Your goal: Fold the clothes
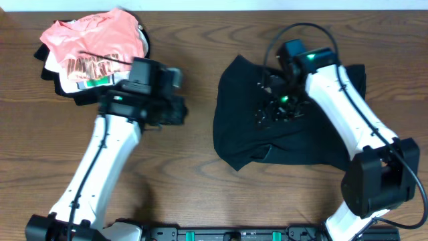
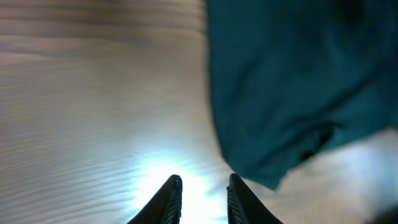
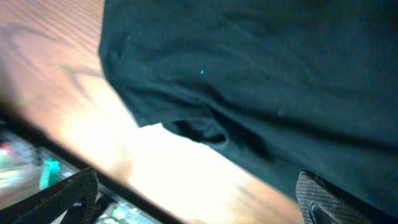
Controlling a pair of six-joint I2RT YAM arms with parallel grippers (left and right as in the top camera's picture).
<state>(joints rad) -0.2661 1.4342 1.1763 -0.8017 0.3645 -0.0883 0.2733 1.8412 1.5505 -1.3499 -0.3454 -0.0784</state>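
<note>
Wood table (image 1: 194, 181): left arm (image 1: 110, 147) beside black garment (image 1: 244, 120), left fingers (image 2: 166, 200) barely apart; right arm (image 1: 348, 100) above it, right fingers (image 3: 69, 194) splayed.

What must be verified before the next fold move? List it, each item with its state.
1. Left claw empty: ok. Jaws slightly apart over the bare table, nothing between them.
2. Right claw empty: ok. Jaws wide apart above the cloth, gripping nothing.
3. Black garment lying flat: not ok. It is wrinkled, with an uneven outline.
4. Black garment apart from the pink shirt: ok. Bare table lies between them.
5. Black garment's right edge visible: cannot tell. The right arm covers part of it.
</note>
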